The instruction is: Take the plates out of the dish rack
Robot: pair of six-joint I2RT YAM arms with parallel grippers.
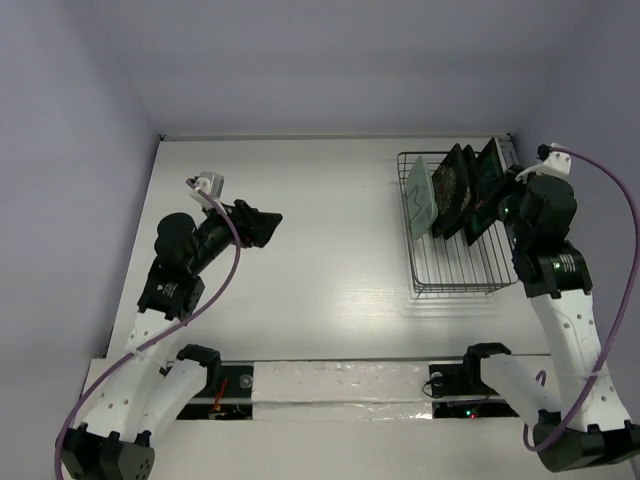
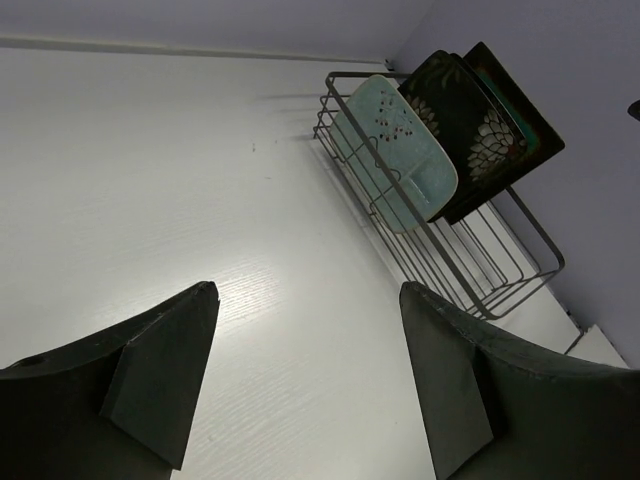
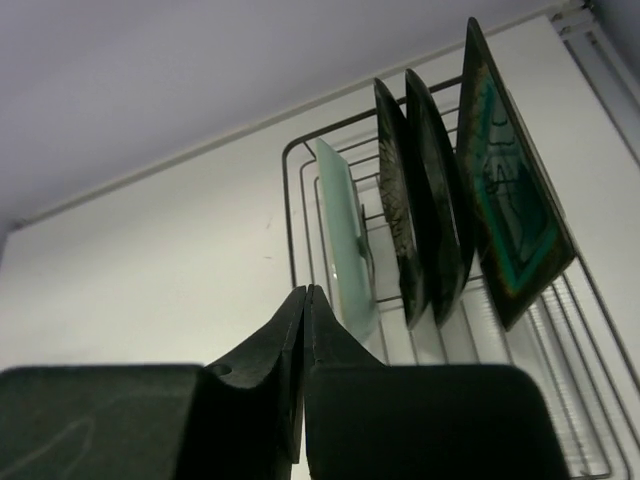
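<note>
Top external view: four plates (image 1: 458,186) stand on edge at the far end of the dish rack (image 1: 455,284), at the far right of the white counter (image 1: 310,190). The right gripper (image 3: 305,297), fingers pressed together on nothing, sits beside the rack's right edge. The left gripper (image 2: 308,293) is spread wide, well apart over open counter. Pale walls (image 1: 300,60) enclose the counter.

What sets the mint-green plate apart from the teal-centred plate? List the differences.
Colour: the mint-green plate is pale; the teal-centred plate has a dark rim. Shape: the mint-green plate is a rounded oblong, the teal-centred plate square. Place: they stand at opposite ends of the row. Both stand on edge in the dish rack.
</note>
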